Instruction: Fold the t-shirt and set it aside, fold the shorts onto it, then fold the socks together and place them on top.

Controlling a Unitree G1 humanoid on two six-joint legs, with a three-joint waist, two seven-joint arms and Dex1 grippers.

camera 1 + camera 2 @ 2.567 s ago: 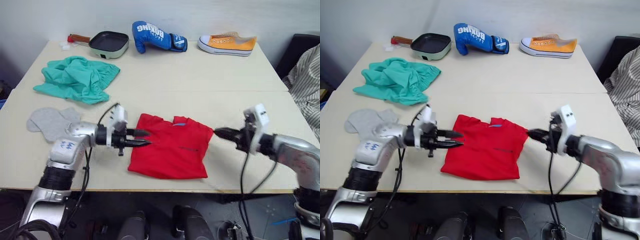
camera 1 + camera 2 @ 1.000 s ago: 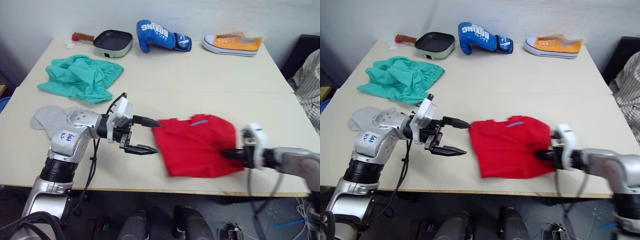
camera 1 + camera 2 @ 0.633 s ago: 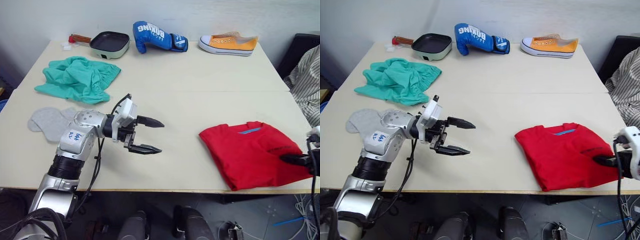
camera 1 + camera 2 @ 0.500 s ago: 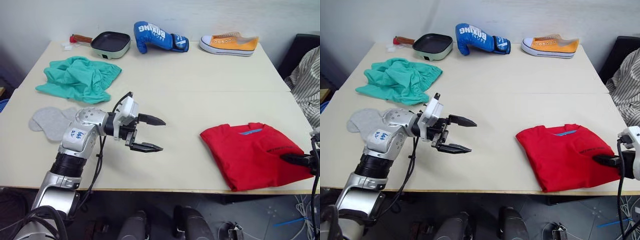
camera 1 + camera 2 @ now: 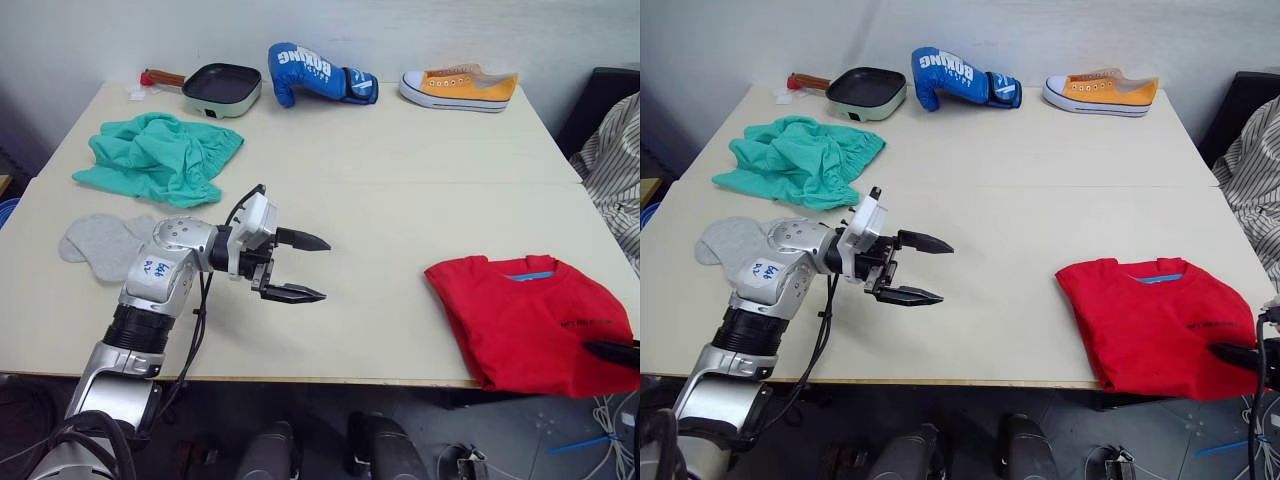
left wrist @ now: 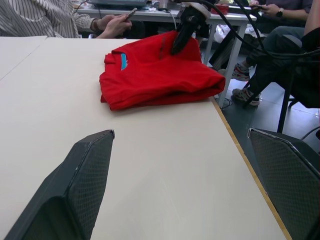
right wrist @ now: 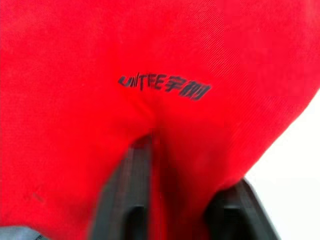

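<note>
At the bench's (image 5: 400,190) left edge lie the small light grey ankle socks (image 5: 100,243), with the crumpled teal-green fabric shorts (image 5: 160,155) behind them. The left end effector (image 5: 305,267) hovers mid-bench, fingers spread, empty. At the right front corner lies the folded bright red cotton t-shirt (image 5: 535,320), the right end effector (image 7: 170,170) pinching its upper face just below the chest lettering. The shorts look limp and light; the gathered waistband seems the best hold.

Along the far edge of the table (image 5: 400,180) sit 3 stray things: a small black pan (image 5: 219,85) with a pale green body and a reddish handle, a blue boxing glove (image 5: 315,71) (white lettering on it), and an orange sneaker (image 5: 458,86) with a white sole. A person's striped sleeve (image 5: 612,160) shows beside the table's right side
</note>
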